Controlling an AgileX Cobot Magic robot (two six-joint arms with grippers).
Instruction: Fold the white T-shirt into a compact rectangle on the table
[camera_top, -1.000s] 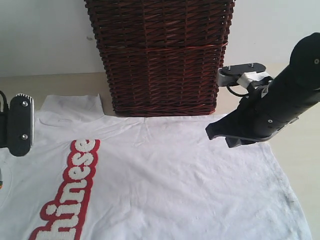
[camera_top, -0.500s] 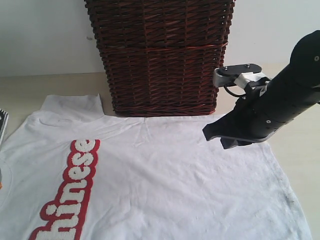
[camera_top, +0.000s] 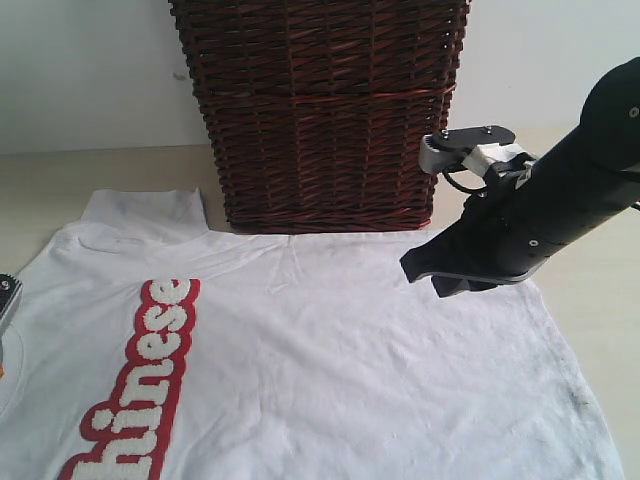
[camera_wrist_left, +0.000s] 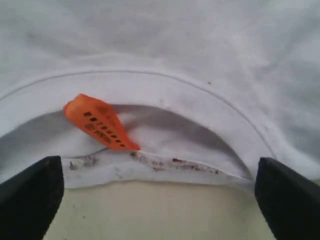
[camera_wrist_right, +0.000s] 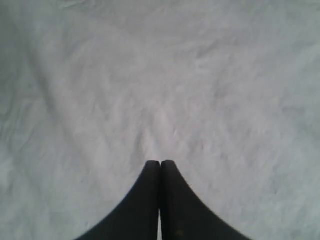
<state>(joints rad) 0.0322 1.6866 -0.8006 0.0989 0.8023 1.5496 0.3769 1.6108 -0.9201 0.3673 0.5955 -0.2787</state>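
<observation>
Shirt: white short-sleeved cotton T-shirt (camera_top: 350, 350) with fuzzy red-outlined letters is laid flat on pale beige tabletop (camera_top: 100, 170), lower frame, exterior view.
Behind: dark brown wicker basket (camera_top: 320, 110).
Left wrist only: orange neck tag (camera_wrist_left: 100, 122) is seen at collar; left gripper (camera_wrist_left: 159, 192) fingers are spread wide.
Right wrist only: right gripper (camera_wrist_right: 160, 167) fingers are pressed together, nothing pinched.
Right arm: slanted down-left from right edge, over shirt.
</observation>
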